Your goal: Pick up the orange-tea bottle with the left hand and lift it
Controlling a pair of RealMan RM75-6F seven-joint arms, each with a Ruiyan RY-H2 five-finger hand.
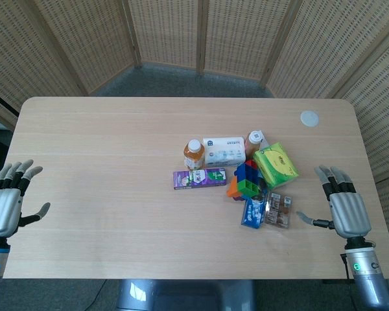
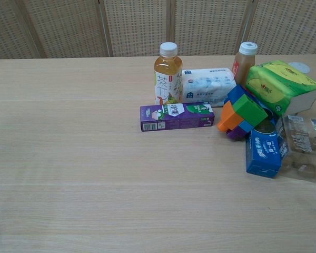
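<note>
The orange-tea bottle (image 1: 194, 154) (image 2: 168, 75) stands upright near the table's middle, with a white cap, amber liquid and a white-green label. My left hand (image 1: 10, 197) hovers open at the table's left edge, far from the bottle, fingers spread. My right hand (image 1: 342, 204) is open at the right edge, fingers spread, holding nothing. Neither hand shows in the chest view.
A purple carton (image 1: 200, 178) (image 2: 176, 116) lies just in front of the bottle. A white tissue pack (image 1: 224, 150) (image 2: 208, 86) touches its right side. Further right are a brown bottle (image 1: 253, 143), a green tissue box (image 1: 275, 164), colourful blocks (image 1: 245, 181), a blue pack (image 1: 252, 210) and a clear packet (image 1: 279, 210). A white disc (image 1: 309, 118) lies far right.
</note>
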